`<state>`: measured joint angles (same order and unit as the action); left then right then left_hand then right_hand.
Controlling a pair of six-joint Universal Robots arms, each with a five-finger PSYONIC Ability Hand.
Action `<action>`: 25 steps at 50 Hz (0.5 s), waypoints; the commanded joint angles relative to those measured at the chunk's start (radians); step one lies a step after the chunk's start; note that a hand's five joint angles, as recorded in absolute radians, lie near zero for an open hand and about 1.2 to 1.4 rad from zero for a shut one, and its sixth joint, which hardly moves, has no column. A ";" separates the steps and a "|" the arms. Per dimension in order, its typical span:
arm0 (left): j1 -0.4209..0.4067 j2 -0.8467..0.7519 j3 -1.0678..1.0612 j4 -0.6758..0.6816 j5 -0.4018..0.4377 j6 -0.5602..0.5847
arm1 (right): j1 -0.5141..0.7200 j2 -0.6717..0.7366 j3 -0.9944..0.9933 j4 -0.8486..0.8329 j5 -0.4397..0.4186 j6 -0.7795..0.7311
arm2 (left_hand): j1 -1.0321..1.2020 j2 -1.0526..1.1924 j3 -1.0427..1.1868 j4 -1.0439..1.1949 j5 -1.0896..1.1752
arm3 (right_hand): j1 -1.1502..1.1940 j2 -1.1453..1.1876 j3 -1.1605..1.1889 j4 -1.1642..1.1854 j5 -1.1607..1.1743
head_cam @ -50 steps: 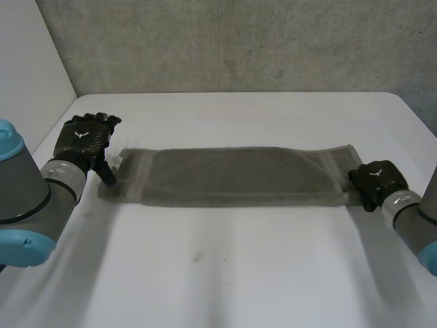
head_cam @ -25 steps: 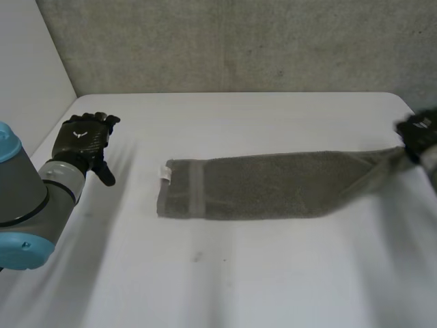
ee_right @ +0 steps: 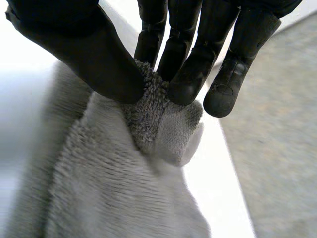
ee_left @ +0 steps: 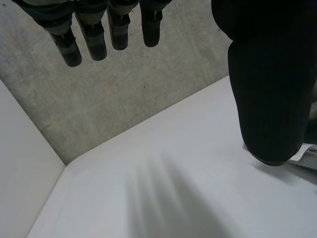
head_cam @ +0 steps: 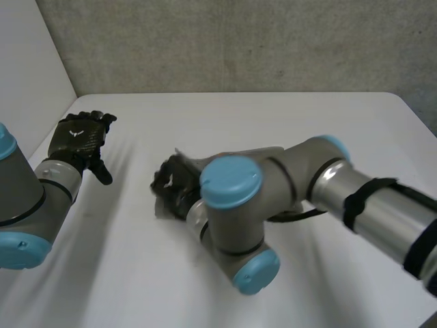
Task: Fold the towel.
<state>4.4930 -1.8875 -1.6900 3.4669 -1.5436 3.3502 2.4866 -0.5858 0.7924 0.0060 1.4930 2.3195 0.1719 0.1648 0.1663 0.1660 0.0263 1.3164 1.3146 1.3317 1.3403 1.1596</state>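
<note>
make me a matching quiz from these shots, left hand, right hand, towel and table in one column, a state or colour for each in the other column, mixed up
Column one
1. left hand
2. right hand
3. towel
4. table

Column two
a. white
b. grey, one end pinched
c. fingers straight, holding nothing
d. thumb and fingers pinching cloth

Pairs: 1-c, 2-d, 3-b, 4-a
</note>
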 commanded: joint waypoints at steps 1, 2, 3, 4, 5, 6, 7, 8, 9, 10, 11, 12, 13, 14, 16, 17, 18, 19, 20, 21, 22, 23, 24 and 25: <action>-0.001 0.001 -0.007 0.011 0.000 0.000 | 0.011 -0.009 0.001 0.012 -0.010 0.009 | 0.003 0.010 0.008 0.009 -0.026 | -0.152 -0.150 -0.167 -0.175 -0.169; -0.001 0.001 -0.007 0.011 0.000 0.000 | 0.003 -0.035 0.007 0.015 -0.005 0.017 | 0.003 0.010 0.008 0.009 -0.026 | -1.029 -1.027 -1.044 -1.053 -1.047; -0.005 0.001 -0.011 0.014 0.000 0.000 | 0.003 -0.035 0.007 0.015 -0.005 0.017 | 0.003 0.010 0.008 0.009 -0.026 | -1.038 -1.036 -1.053 -1.061 -1.055; -0.005 0.001 -0.011 0.014 0.000 0.000 | -0.005 -0.063 0.016 0.023 -0.005 0.029 | 0.003 0.010 0.008 0.009 -0.026 | -1.142 -1.140 -1.157 -1.166 -1.160; -0.006 0.001 -0.013 0.015 0.000 0.000 | -0.015 -0.106 0.039 0.035 -0.002 0.058 | 0.003 0.010 0.008 0.009 -0.026 | -1.142 -1.140 -1.157 -1.166 -1.160; -0.006 0.001 -0.013 0.015 0.000 0.000 | -0.015 -0.106 0.039 0.035 -0.002 0.058 | 0.003 0.010 0.008 0.009 -0.026 | -1.142 -1.140 -1.157 -1.166 -1.160; -0.009 0.001 -0.014 0.020 0.000 0.000 | -0.031 -0.142 0.068 0.041 -0.003 0.095 | 0.003 0.010 0.008 0.009 -0.026 | -1.142 -1.140 -1.157 -1.166 -1.160; -0.012 0.001 -0.016 0.023 0.000 0.002 | -0.031 -0.143 0.068 0.042 -0.003 0.095 | 0.003 0.010 0.008 0.009 -0.026 | -1.142 -1.140 -1.157 -1.166 -1.160; -0.012 0.001 -0.016 0.023 0.000 0.002 | -0.055 -0.193 0.114 0.042 -0.006 0.153 | 0.003 0.010 0.008 0.009 -0.026 | -1.142 -1.140 -1.157 -1.166 -1.160; -0.014 0.004 -0.017 0.024 0.000 0.003 | -0.081 -0.241 0.163 0.038 -0.010 0.213 | 0.003 0.010 0.008 0.009 -0.026 | -1.142 -1.140 -1.157 -1.166 -1.160; -0.015 0.007 -0.019 0.027 0.000 0.005 | -0.081 -0.241 0.163 0.038 -0.010 0.213 | 0.003 0.010 0.008 0.009 -0.026 | -1.142 -1.140 -1.157 -1.166 -1.160; -0.015 0.007 -0.019 0.028 0.000 0.005 | -0.119 -0.291 0.225 0.037 -0.010 0.285 | 0.003 0.010 0.008 0.009 -0.026 | -1.142 -1.140 -1.157 -1.166 -1.160; -0.017 0.011 -0.020 0.028 0.000 0.005 | -0.153 -0.325 0.276 0.037 -0.010 0.340 | 0.003 0.010 0.008 0.009 -0.026 | -1.142 -1.140 -1.157 -1.166 -1.160; -0.021 0.016 -0.020 0.028 -0.001 0.005 | -0.153 -0.325 0.277 0.037 -0.010 0.340 | 0.003 0.010 0.008 0.009 -0.026 | -1.142 -1.140 -1.157 -1.166 -1.160; -0.029 0.021 -0.020 0.028 -0.001 0.005 | -0.192 -0.358 0.333 0.038 -0.013 0.386 | 0.003 0.010 0.008 0.009 -0.026 | -1.142 -1.140 -1.157 -1.166 -1.160; -0.029 0.021 -0.020 0.028 -0.001 0.005 | -0.228 -0.385 0.393 0.035 -0.017 0.420 | 0.003 0.010 0.008 0.009 -0.026 | -1.142 -1.140 -1.157 -1.166 -1.160; -0.035 0.024 -0.019 0.028 -0.003 0.005 | -0.260 -0.405 0.453 0.029 -0.020 0.437 | 0.003 0.010 0.008 0.009 -0.026 | -1.142 -1.140 -1.157 -1.166 -1.160; -0.041 0.024 -0.019 0.029 -0.003 0.005 | -0.261 -0.405 0.453 0.029 -0.020 0.437 | 0.003 0.010 0.008 0.009 -0.026 | -1.142 -1.140 -1.157 -1.166 -1.160; -0.041 0.024 -0.019 0.029 -0.003 0.005 | -0.299 -0.419 0.518 0.016 -0.025 0.440 | 0.003 0.010 0.008 0.009 -0.026 | -1.142 -1.140 -1.157 -1.166 -1.160; -0.049 0.024 -0.019 0.029 -0.003 0.005 | -0.334 -0.427 0.572 -0.013 -0.034 0.439 | 0.003 0.010 0.008 0.009 -0.026 | -1.142 -1.140 -1.157 -1.166 -1.160; -0.054 0.024 -0.019 0.029 -0.003 0.006 | -0.334 -0.427 0.573 -0.014 -0.034 0.439 | 0.003 0.010 0.008 0.009 -0.026 | -1.142 -1.140 -1.157 -1.166 -1.160; -0.054 0.024 -0.019 0.029 -0.003 0.006 | -0.368 -0.428 0.624 -0.056 -0.045 0.440 | 0.003 0.010 0.008 0.009 -0.026 | -1.142 -1.140 -1.157 -1.166 -1.160; -0.060 0.024 -0.019 0.031 -0.003 0.006 | -0.396 -0.428 0.671 -0.102 -0.056 0.440 | 0.003 0.010 0.008 0.009 -0.026 | -1.142 -1.140 -1.157 -1.166 -1.160; -0.064 0.021 -0.019 0.032 -0.003 0.006 | -0.396 -0.428 0.671 -0.103 -0.056 0.440 | 0.003 0.010 0.008 0.009 -0.026 | -1.142 -1.140 -1.157 -1.166 -1.160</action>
<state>4.4496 -1.8646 -1.7096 3.4961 -1.5459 3.3555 2.1911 -1.0014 1.3009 0.0049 1.4647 2.7587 0.1719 0.1647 0.1662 0.1660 0.0262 0.2300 0.2462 0.2392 0.2544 0.0549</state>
